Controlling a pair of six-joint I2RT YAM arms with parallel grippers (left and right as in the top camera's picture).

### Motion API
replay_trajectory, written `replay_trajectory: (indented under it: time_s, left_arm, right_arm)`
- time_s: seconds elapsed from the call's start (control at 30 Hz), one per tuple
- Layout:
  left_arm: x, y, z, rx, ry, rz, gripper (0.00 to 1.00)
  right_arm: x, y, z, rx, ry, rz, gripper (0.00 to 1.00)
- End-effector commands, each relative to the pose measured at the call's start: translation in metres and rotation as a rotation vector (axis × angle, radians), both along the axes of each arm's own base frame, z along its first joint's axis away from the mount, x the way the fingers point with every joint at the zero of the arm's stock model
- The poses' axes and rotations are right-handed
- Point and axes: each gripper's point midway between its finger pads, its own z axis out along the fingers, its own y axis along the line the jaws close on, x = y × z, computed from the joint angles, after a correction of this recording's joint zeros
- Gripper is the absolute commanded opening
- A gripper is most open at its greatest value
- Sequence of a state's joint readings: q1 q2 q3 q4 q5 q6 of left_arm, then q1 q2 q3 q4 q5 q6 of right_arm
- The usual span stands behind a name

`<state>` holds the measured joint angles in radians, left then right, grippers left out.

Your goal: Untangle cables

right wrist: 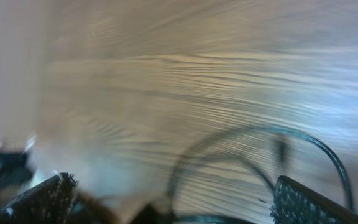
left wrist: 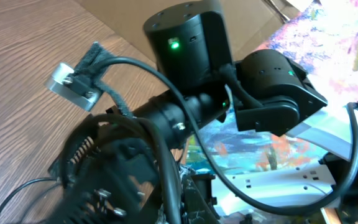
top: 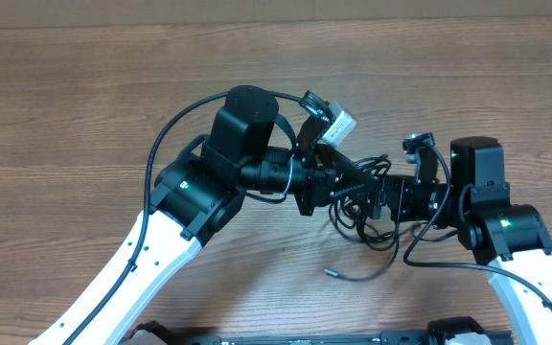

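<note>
Wooden table (top: 84, 86) is seen in full width from overhead; its near edge is covered by the arm bases. Two arms are counted: left arm (top: 161, 240) is cut off at the lower left, right arm (top: 516, 240) at the lower right. Both are bent inward so the two claws meet right of centre.

Left gripper (top: 357, 180) is seen reaching out beyond its own wrist and camera from overhead. Its fingers are pressed together, but whether a cord is pinched between them cannot be told. In the left wrist view the fingertips are lost in dark clutter, and most of the frame is filled by the right arm.

Right gripper (top: 379, 203) is shown by its wrist view with fingers (right wrist: 42, 199) spread wide and nothing clamped. That view is heavily blurred. A cord loop (right wrist: 272, 129) is made out arching between and beyond the tips.

The cables (top: 353, 225) are bunched in overlapping loops in the air directly under and between the two claws. Individual cords cannot be counted in the tangle. One loose strand is seen trailing toward the near edge, ending in one small plug (top: 331, 273).
</note>
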<state>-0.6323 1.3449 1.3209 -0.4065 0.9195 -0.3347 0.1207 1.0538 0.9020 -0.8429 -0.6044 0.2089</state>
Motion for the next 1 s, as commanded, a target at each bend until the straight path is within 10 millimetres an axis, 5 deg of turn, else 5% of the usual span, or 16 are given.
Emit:
replay_trajectory:
  time_s: [0.0, 0.13, 0.43, 0.8, 0.97]
  left_arm:
    - [-0.003, 0.006, 0.018, -0.049, -0.057, -0.042, 0.04]
    - [0.010, 0.014, 0.018, -0.048, -0.056, -0.002, 0.04]
    - [0.028, 0.029, 0.009, -0.012, -0.018, 0.074, 0.04]
    - [0.073, 0.078, -0.069, 0.370, 0.077, 0.490, 0.04]
    - [0.080, 0.097, -0.092, 0.494, 0.096, 0.582, 0.22]
  right_arm:
    - [0.012, -0.041, -0.019, -0.161, 0.069, -0.265, 1.00]
    - [0.008, -0.060, -0.030, -0.251, 0.107, -0.347, 1.00]
    - [0.010, -0.061, -0.029, -0.257, 0.098, -0.354, 1.00]
    - [0.011, -0.060, -0.028, -0.239, 0.101, -0.363, 1.00]
    - [0.010, -0.060, -0.029, -0.241, 0.107, -0.363, 1.00]
